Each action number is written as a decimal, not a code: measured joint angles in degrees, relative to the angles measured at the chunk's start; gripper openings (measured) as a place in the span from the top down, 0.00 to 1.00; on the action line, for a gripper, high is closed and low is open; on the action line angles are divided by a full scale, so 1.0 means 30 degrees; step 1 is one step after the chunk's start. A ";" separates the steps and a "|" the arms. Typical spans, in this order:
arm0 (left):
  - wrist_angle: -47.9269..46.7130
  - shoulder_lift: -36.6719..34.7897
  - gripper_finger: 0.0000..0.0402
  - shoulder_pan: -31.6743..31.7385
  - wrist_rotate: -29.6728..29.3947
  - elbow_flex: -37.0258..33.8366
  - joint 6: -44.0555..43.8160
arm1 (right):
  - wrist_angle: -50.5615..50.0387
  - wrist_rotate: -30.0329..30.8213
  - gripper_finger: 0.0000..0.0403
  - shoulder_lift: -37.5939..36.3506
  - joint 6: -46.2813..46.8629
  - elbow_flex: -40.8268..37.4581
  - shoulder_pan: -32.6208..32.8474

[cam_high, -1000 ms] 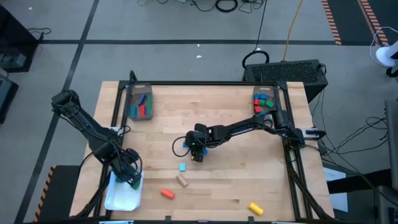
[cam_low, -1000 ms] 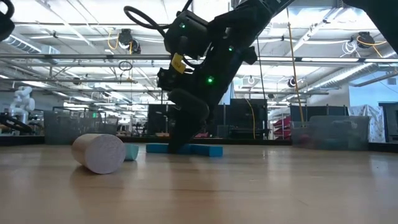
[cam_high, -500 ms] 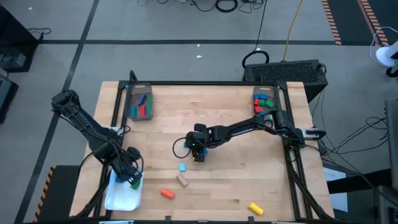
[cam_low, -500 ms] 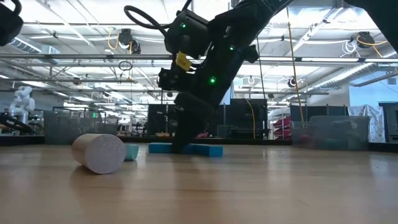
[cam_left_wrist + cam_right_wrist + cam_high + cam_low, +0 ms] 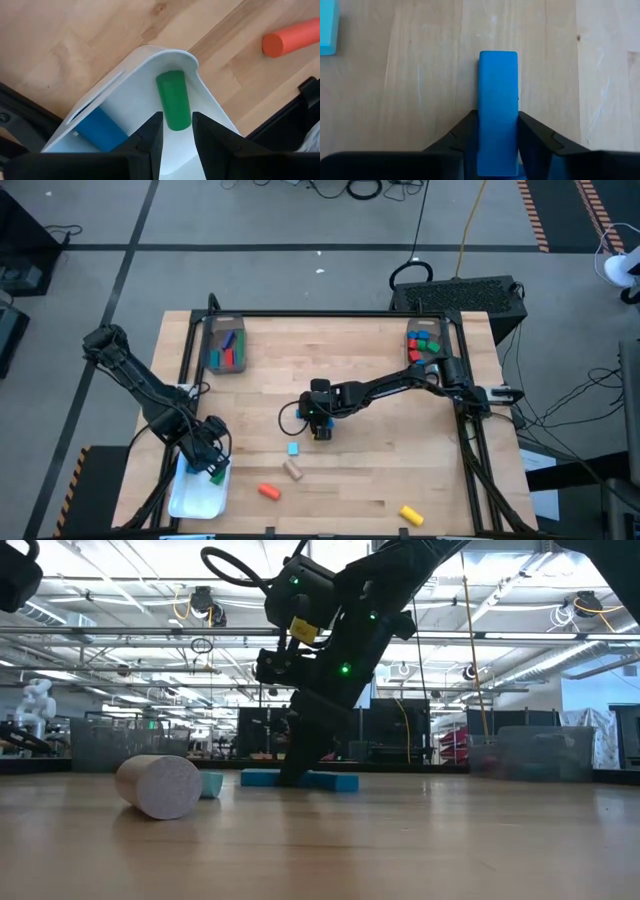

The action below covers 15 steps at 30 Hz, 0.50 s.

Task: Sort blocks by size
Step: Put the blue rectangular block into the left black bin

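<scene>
My left gripper (image 5: 212,468) hangs over the white tray (image 5: 205,100) at the table's near left corner, shut on a green cylinder (image 5: 172,97). A blue block (image 5: 97,130) lies in the tray beside it. My right gripper (image 5: 318,425) stands mid-table, shut on a blue bar (image 5: 498,85) that lies flat on the wood (image 5: 300,780). Loose on the table toward the near edge are a light blue cube (image 5: 293,448), a tan cylinder (image 5: 293,470), an orange cylinder (image 5: 268,491) and a yellow block (image 5: 410,514). My left gripper pinches the green cylinder's near end (image 5: 176,121) between its two fingers, coming steeply from above. The cylinder reaches out ahead of the fingers, over the tray's floor. Whether it rests on the tray I cannot tell. My right gripper pinches the blue bar's two long sides (image 5: 485,107) between its two fingers, about mid-length. The fingers slant down from the table's right. The bar lies flat on the table.
Two clear bins with sorted blocks stand at the far left (image 5: 226,345) and far right (image 5: 425,343). A black frame borders the table's left, far and right sides. In the low view the tan cylinder (image 5: 160,786) lies near the camera.
My right gripper has rolled a little about its own axis while staying in place. The blue bar in it has turned slightly on the table without lifting.
</scene>
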 joint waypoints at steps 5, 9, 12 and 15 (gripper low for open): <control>-0.0085 0.0007 0.74 0.0000 -0.0030 0.0164 0.0046 | -0.0015 0.0002 0.71 0.0015 -0.0407 -0.0015 -0.0009; -0.0079 0.0007 0.74 -0.0016 -0.0708 0.1371 0.0710 | -0.0086 0.0089 0.75 -0.0005 -0.0610 -0.0008 -0.0009; -0.0044 0.0007 0.74 -0.0220 -0.1519 0.2632 0.1513 | -0.0536 0.0093 0.78 -0.0259 -0.0765 -0.0055 -0.0009; -0.0071 0.0007 0.74 -0.0390 -0.3238 0.3498 0.2419 | -0.1279 0.0111 0.78 -0.0776 -0.0801 -0.0098 -0.0009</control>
